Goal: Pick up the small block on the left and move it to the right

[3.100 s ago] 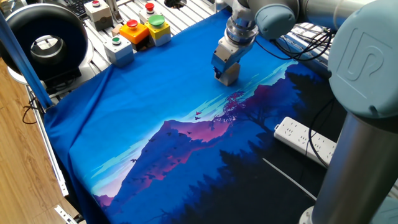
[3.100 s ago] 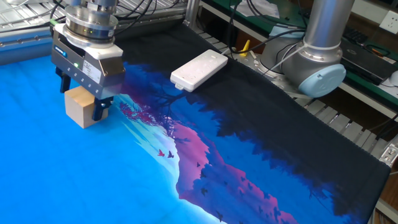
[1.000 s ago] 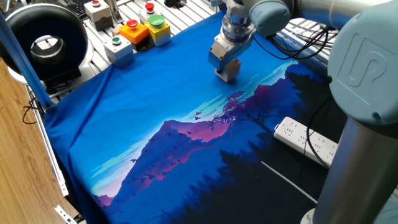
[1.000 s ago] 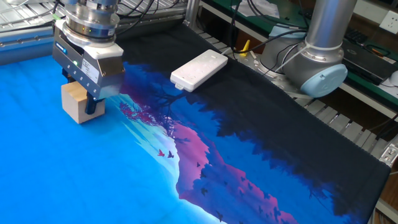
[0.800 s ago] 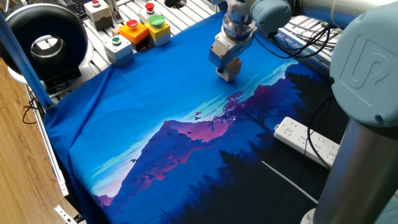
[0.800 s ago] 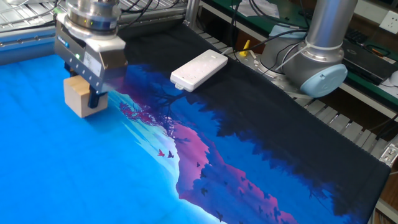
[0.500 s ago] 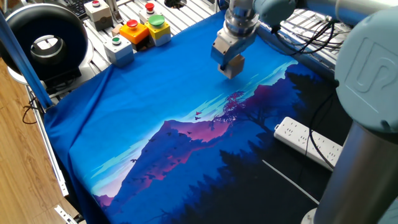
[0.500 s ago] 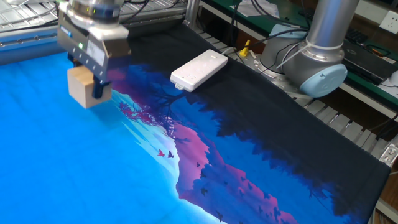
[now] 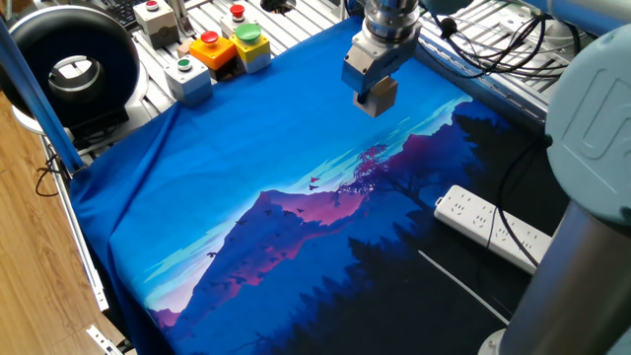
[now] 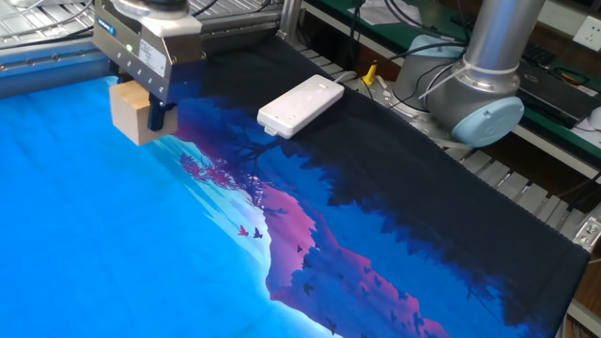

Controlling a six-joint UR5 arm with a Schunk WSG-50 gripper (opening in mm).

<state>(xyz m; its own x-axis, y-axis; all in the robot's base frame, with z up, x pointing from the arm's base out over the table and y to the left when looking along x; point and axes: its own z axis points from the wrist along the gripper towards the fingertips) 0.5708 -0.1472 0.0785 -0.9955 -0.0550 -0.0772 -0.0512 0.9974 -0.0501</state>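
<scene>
The small block [image 9: 381,95] is a plain tan wooden cube. It hangs between my gripper's fingers, lifted clear above the blue cloth, over the far part of the table. It also shows in the other fixed view [image 10: 134,116], at the upper left. My gripper [image 9: 375,91] is shut on the block, seen too in the other fixed view [image 10: 141,111], with a dark finger [image 10: 160,116] on the cube's right face.
Grey and yellow button boxes [image 9: 219,49] stand at the far left on the metal rails. A white power strip [image 9: 490,228] lies on the cloth's dark part, also in the other fixed view [image 10: 300,104]. A black round device [image 9: 69,69] sits at the left. The arm's base [image 10: 479,84] stands at the near right.
The gripper has risen with the block in it, lifting it off the cloth, and shifted slightly to the right and away.
</scene>
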